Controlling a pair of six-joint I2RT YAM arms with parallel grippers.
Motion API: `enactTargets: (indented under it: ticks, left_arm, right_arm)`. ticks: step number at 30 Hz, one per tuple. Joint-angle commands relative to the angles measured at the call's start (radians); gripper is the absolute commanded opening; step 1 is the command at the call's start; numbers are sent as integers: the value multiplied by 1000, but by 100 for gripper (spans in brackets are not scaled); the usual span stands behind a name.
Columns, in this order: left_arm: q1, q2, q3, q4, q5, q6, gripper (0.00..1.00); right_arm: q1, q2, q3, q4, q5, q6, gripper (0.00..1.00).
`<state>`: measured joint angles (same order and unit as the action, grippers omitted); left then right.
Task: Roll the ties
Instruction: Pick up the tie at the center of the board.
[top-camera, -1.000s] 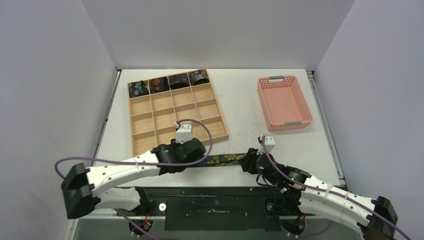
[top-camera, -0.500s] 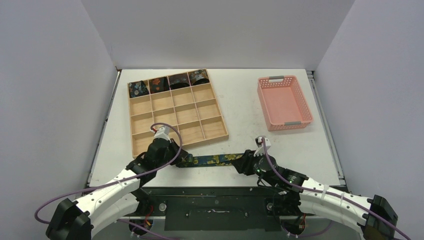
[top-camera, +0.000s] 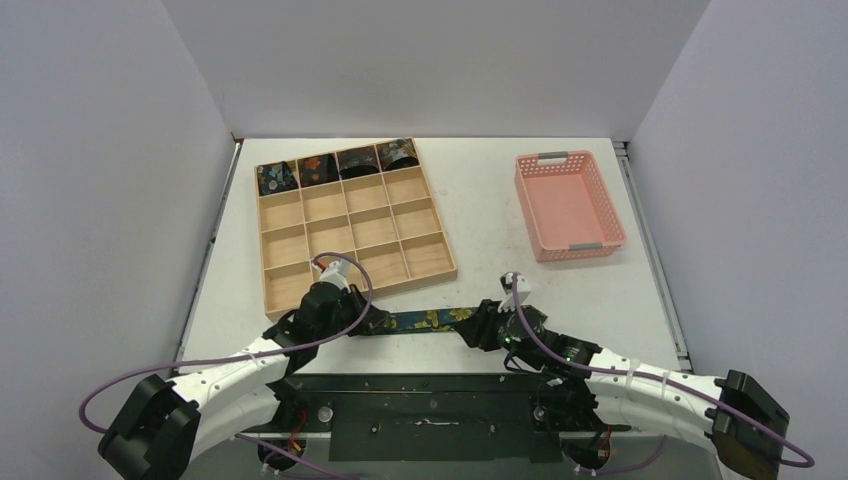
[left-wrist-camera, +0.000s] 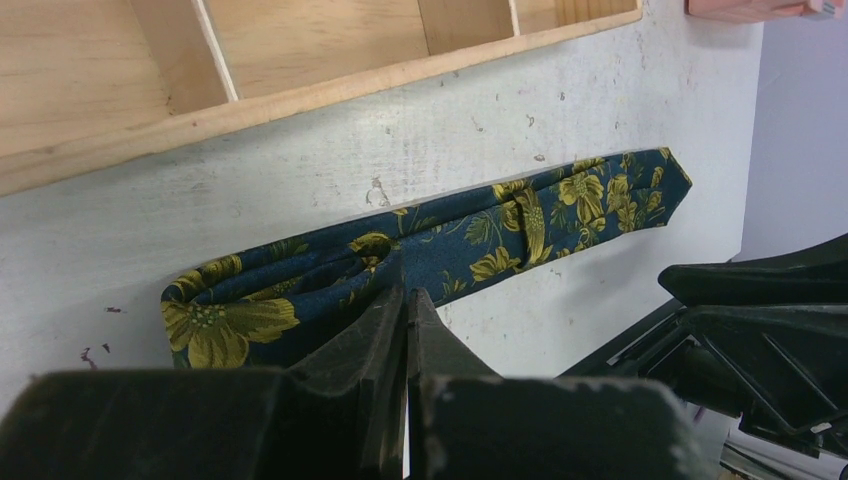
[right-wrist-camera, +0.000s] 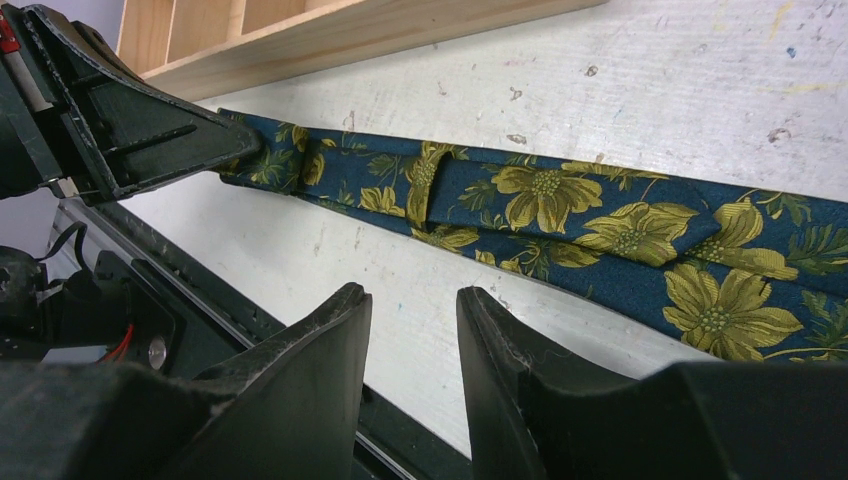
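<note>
Tie (top-camera: 425, 320) lies flat on the surface (top-camera: 490, 205) near the front edge, just in front of the wooden tray (left-wrist-camera: 300, 100), spanning the gap between both arms. Navy with yellow flowers, left end folded over.
Left fingers (left-wrist-camera: 372, 340): fully closed, tips pinching the tie's near edge by the folded end, fabric creased at the tips.
Right fingers (right-wrist-camera: 310, 360): partly apart, holding nothing, bare surface visible between them, low just beside the tie's right part.
Four rolled ties (top-camera: 357, 162) sit in the tray's back row, one per compartment. Pink basket (top-camera: 527, 205) far right, well apart.
</note>
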<state>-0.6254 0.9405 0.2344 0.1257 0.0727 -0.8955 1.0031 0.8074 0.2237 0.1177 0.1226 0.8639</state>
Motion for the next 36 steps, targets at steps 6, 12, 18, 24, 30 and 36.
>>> enactTargets:
  ticks: [6,12,18,24,30,36]
  left_arm:
    - [0,86,-33,161,65,22,0]
    - [0,-112,19,2,38,23,29]
    - [5,-388,103,-300,-115,0,79]
    - [7,-646,90,-570,-363,-116,86]
    - [5,-795,71,-733,-467,-176,84]
    - [4,-836,69,-767,-530,-221,94]
  right_arm:
    - [10,117,98,47,-18,3,39]
    - [10,178,186,48,-41,-58,45]
    - [1,336,298,146,-111,-110,46]
    - [-1,619,449,305,-311,-74,37]
    - [13,793,528,423,-324,-50,36]
    - [14,850,532,553,-295,-4,46]
